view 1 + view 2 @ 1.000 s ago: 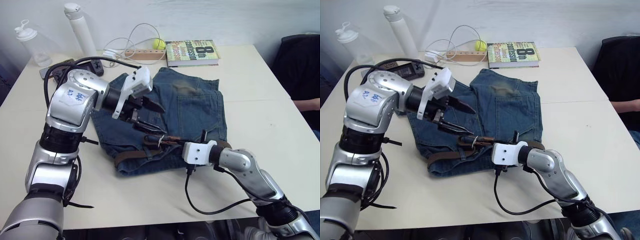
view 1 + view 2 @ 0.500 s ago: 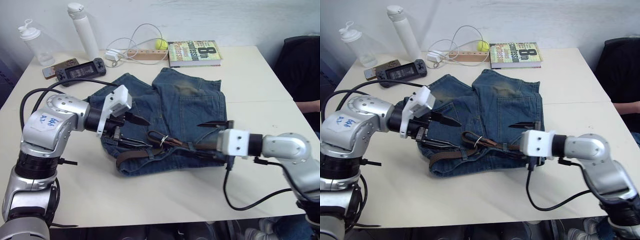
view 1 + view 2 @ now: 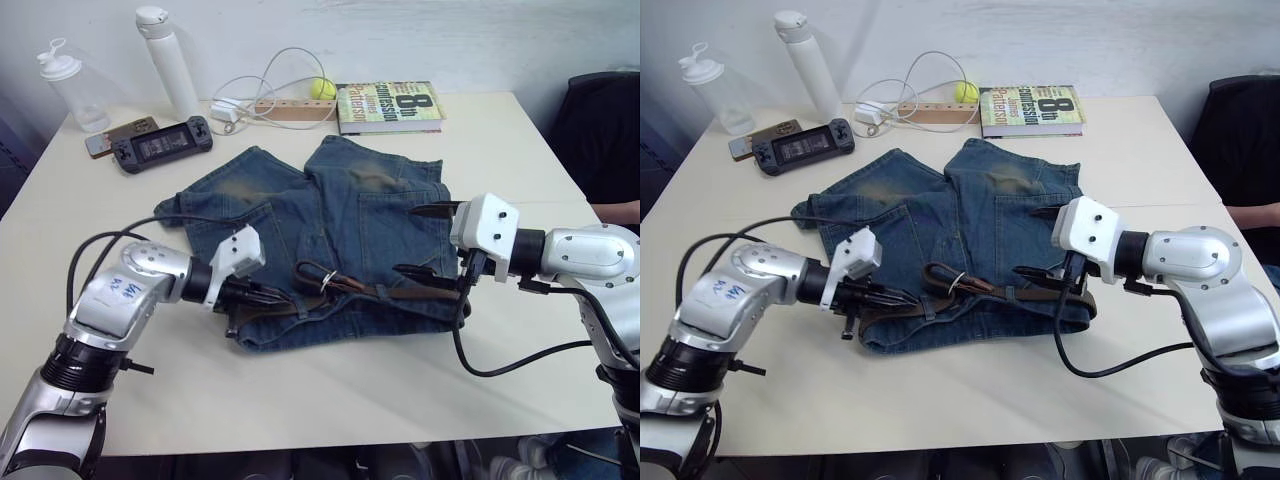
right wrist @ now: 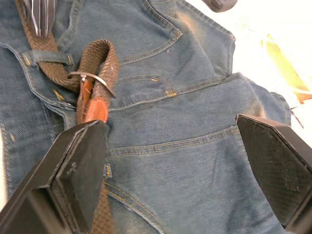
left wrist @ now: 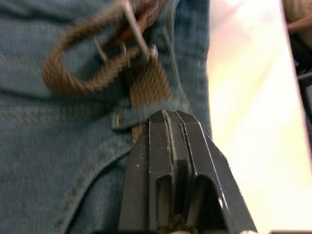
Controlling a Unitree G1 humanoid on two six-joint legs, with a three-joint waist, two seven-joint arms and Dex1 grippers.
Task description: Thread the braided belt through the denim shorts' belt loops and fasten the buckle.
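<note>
The denim shorts (image 3: 372,205) lie flat on the table, waistband toward me. The braided belt (image 3: 1012,293) runs along the waistband, its buckle (image 3: 325,278) and tan tip (image 4: 95,109) looped near the middle. My left gripper (image 3: 268,296) is low at the waistband's left part, shut. Its tips (image 5: 165,116) rest on the belt beside a belt loop (image 5: 141,117); I cannot tell whether they pinch the strap. My right gripper (image 3: 425,242) hovers open over the shorts' right side, with nothing between its wide-spread fingers (image 4: 83,161).
At the table's far side stand a book (image 3: 386,105), a white bottle (image 3: 168,62), a clear bottle (image 3: 70,80), a game controller (image 3: 160,148), a white cable (image 3: 262,85) and a yellow ball (image 3: 318,88). A black chair (image 3: 600,130) and a person's arm (image 3: 616,209) are at the right.
My left gripper has dropped from above the shorts to the waistband and shut. My right gripper has opened, let go of the belt and moved right and up over the shorts.
</note>
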